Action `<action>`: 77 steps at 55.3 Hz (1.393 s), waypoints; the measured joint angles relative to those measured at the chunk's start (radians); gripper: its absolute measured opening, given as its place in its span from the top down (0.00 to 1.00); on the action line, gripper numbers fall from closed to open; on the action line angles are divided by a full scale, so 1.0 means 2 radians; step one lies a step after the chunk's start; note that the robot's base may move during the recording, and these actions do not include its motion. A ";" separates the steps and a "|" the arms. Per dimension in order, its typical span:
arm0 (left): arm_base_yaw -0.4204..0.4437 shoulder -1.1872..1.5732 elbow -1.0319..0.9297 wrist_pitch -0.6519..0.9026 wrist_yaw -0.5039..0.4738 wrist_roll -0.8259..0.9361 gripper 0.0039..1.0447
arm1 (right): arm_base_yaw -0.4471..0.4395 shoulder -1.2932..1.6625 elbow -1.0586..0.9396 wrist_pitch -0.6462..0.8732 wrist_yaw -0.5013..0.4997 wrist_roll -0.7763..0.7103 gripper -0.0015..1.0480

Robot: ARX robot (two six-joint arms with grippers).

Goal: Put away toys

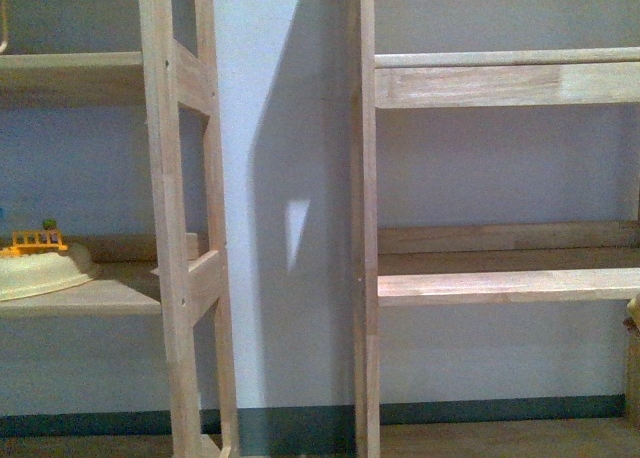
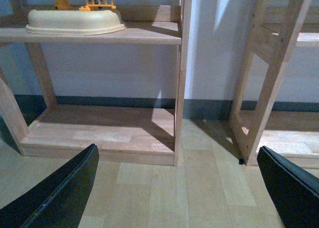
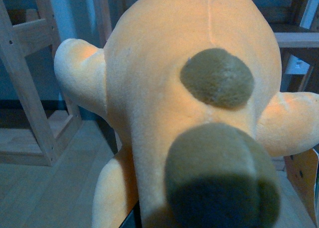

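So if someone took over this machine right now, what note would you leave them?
Left end effector: open, holding nothing, above the floor, facing the wooden shelves.
Right end effector: hidden behind the orange-yellow plush that fills its camera; it probably carries it.
Done: plush apparently picked up.
Left to do: place it on those shelves; it is not there yet.

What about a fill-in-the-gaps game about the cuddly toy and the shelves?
1. The orange-yellow plush animal fills nearly the whole ____ wrist view.
2. The left pincer is ____, with only floor showing between its black fingers.
3. The cream basin rests on a wooden ____.
Missing words: right; open; shelf.
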 joint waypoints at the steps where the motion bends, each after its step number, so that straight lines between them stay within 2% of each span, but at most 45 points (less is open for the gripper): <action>1: 0.000 0.000 0.000 0.000 0.000 0.000 0.06 | 0.000 0.000 0.000 0.000 0.000 0.000 0.93; 49: 0.000 0.000 0.000 0.000 0.000 0.000 0.06 | 0.000 0.000 0.000 0.000 0.002 0.000 0.93; 50: 0.000 0.000 0.000 0.000 0.000 0.000 0.06 | 0.002 0.001 0.000 -0.001 0.009 0.002 0.93; 51: 0.000 0.000 0.000 0.000 0.000 0.000 0.06 | 0.014 0.008 0.002 -0.012 0.048 0.012 0.93; 54: 0.000 0.000 0.000 0.000 0.000 0.000 0.06 | 0.034 0.029 0.009 -0.020 0.115 0.028 0.93; 59: 0.000 0.000 0.000 0.000 0.000 0.000 0.06 | 0.031 0.061 0.022 -0.012 0.172 0.032 0.93; 68: 0.000 0.000 0.000 0.000 0.000 0.000 0.06 | 0.015 0.127 0.109 0.013 0.181 0.030 0.93; 77: 0.000 0.000 0.000 0.000 0.000 0.000 0.06 | 0.036 0.178 0.212 0.018 0.195 0.011 0.93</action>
